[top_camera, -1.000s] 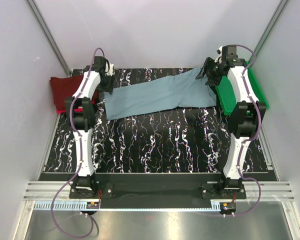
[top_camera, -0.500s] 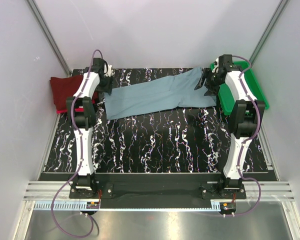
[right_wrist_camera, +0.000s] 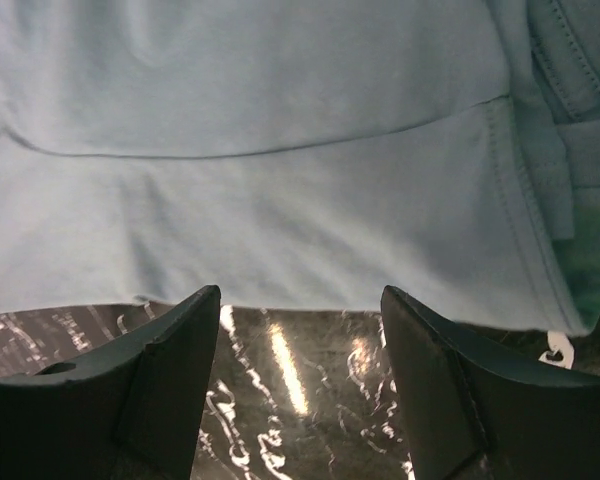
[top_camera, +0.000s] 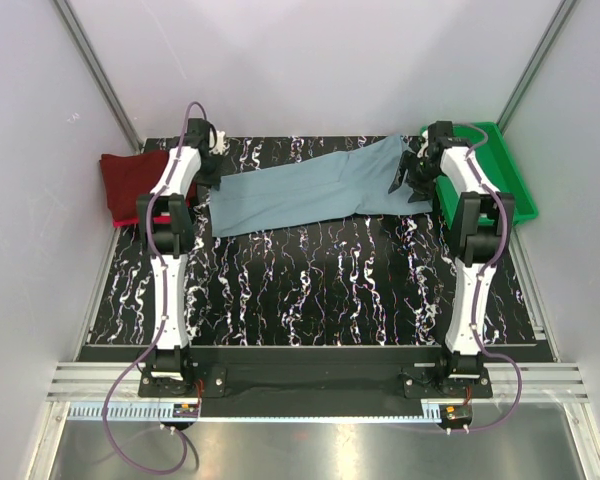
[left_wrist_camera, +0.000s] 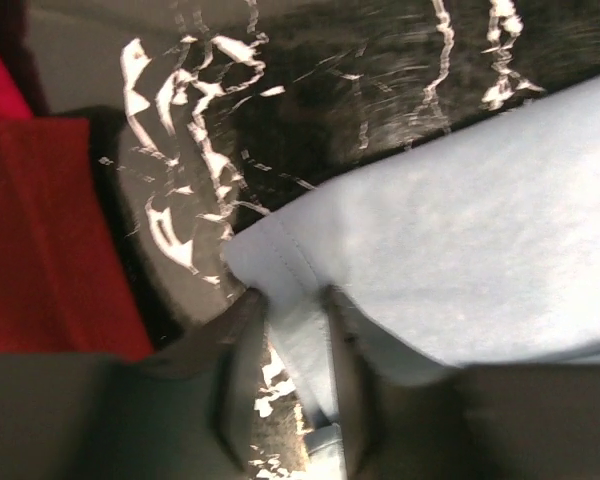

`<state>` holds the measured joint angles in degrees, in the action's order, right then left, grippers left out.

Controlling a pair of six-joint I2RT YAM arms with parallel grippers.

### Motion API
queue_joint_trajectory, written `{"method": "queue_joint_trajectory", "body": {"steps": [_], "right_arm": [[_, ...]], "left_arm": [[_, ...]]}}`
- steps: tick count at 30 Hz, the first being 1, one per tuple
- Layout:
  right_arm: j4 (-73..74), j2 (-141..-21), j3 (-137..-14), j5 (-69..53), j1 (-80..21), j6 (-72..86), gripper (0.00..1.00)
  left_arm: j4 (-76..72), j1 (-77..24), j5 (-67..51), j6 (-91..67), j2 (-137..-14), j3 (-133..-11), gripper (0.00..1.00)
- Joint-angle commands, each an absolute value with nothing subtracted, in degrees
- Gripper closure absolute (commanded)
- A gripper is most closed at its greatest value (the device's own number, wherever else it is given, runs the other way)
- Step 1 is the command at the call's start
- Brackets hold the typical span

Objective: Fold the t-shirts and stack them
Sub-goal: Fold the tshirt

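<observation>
Left pincer (left_wrist_camera: 291, 296) grasps the shirt (left_wrist_camera: 460, 250) by just its corner hem; right pincer (right_wrist_camera: 300, 292) hangs released over the right edge. So thin a bite could slip on lifting.

Robotics lab test cell, white panel walls (top_camera: 310, 60), aluminium frame rails (top_camera: 90, 383), black marbled tabletop (top_camera: 320, 290).

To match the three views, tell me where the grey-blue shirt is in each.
Top external: the shirt lies stretched across the far half of the tabletop.
Left wrist: it fills the right side, its corner between the fingers of the left pincer.
Right wrist: it fills the upper part, its hem just beyond the open right pincer.
Shared landmark: the black, white-veined tabletop shows in all three.
</observation>
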<state>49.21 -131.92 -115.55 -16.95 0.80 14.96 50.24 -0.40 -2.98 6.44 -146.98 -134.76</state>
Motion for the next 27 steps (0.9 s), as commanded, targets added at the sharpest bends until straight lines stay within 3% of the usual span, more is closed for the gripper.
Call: {"method": "queue_joint_trajectory", "body": {"steps": [1, 5, 20, 27], "right_arm": [[48.7, -133.2, -118.8, -14.5, 0.3, 12.9, 0.27], [48.7, -135.3, -120.9, -13.6, -1.4, 12.4, 0.27], [49.6, -149.2, -138.2, -12.7, -2.5, 11.4, 0.27], [48.4, -154.3, -147.5, -14.5, -2.5, 10.5, 0.27]], "left_arm": [[48.9, 0.0, -5.2, 6.8, -148.3, -136.6, 0.73], [50.0, 0.0, -6.5, 6.7, -146.5, -133.9, 1.00], [57.4, 0.4, -15.5, 3.0, -122.7, -106.1, 1.00], [59.0, -6.8, -17.8, 1.7, -110.9, -94.6, 1.00]]}}
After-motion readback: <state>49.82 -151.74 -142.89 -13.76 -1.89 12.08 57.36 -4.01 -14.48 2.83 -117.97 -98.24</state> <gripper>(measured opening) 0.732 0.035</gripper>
